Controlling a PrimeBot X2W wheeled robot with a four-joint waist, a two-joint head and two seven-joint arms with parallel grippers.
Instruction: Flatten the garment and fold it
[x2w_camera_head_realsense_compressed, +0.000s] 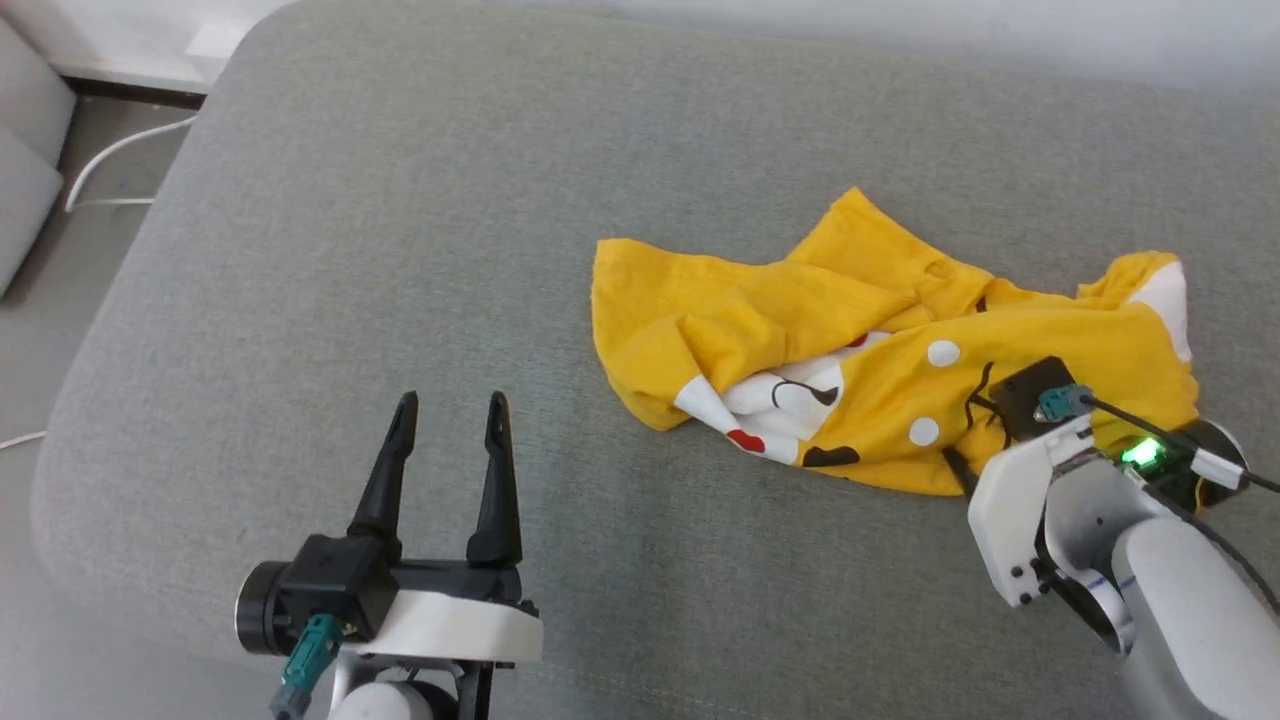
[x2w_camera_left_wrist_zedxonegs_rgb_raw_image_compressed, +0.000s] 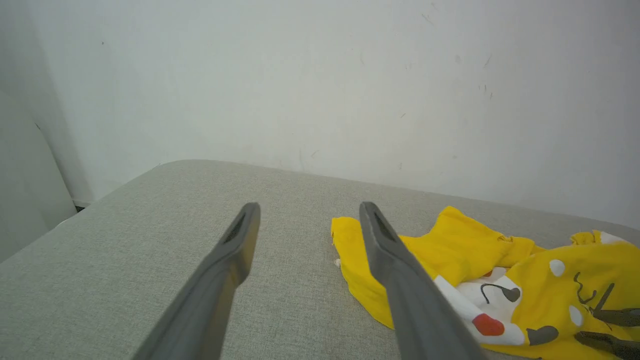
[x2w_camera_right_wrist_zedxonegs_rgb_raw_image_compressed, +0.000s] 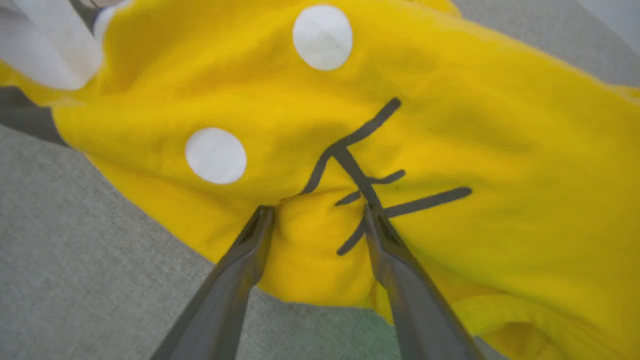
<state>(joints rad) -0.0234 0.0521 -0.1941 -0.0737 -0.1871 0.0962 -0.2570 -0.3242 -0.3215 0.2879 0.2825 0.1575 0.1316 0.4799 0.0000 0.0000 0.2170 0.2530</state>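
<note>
Right wrist view puts the right pincer (x2w_camera_right_wrist_zedxonegs_rgb_raw_image_compressed: 316, 212) tip-down on the shirt (x2w_camera_right_wrist_zedxonegs_rgb_raw_image_compressed: 450, 125). Its two fingers are spread wide, with a low ridge of yellow cloth humped between them, just beside the black stripe print. We cannot call that a grip: the fingers touch the cloth but stand apart.

We judge the main risk to be closing on several layers at once, because the shirt lies crumpled and doubled over itself ahead of the tips. A lift would then drag the whole heap instead of opening it. A shallow bite could also slip free.

The left pincer (x2w_camera_head_realsense_compressed: 451, 405) is spread too, holding nothing, over the bare cushion (x2w_camera_head_realsense_compressed: 400, 250), with the shirt off to its right and a little ahead.
</note>
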